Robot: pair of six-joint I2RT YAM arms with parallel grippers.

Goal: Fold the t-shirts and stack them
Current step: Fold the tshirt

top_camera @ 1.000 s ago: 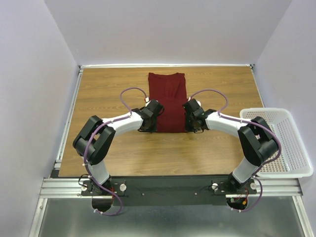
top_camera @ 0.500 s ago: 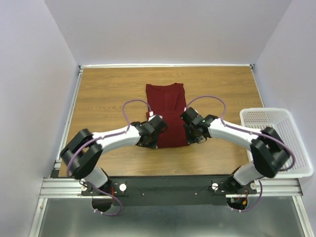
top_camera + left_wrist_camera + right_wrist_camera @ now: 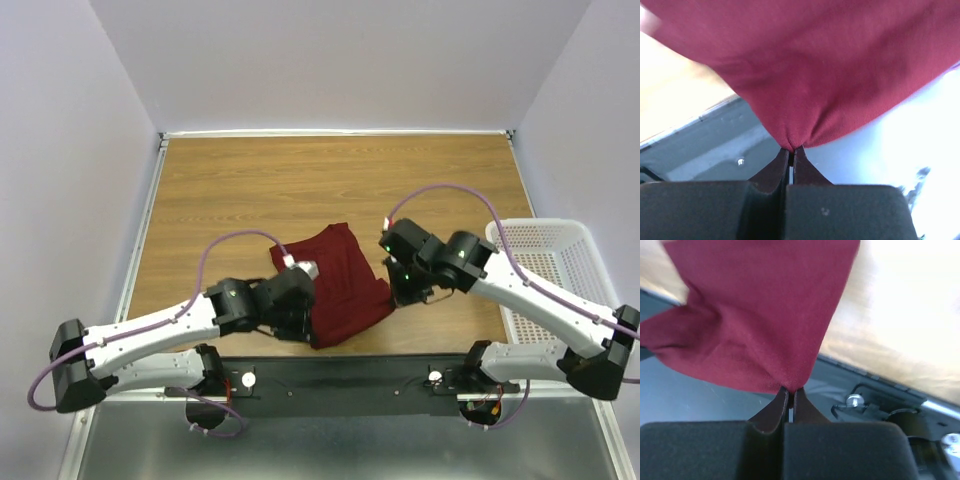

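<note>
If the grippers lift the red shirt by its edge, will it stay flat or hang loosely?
Probably floppy: the shirt gathers into folds at the left gripper and the right gripper. Likely light too, since two small fingertip pinches hold it.

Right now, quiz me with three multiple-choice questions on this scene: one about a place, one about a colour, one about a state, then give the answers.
1. Where is the white basket?
A. At the right edge of the table
B. At its far left corner
C. At its near middle

2. What colour is the t-shirt?
A. Blue
B. Dark red
C. Grey

3. How are the left gripper and the right gripper?
A. Both open
B. Both shut on the t-shirt
C. Only the left one shut

Answers:
1 A, the top view shows it at the right edge.
2 B, every view shows maroon cloth.
3 B, each wrist view shows cloth pinched at closed tips.
</note>
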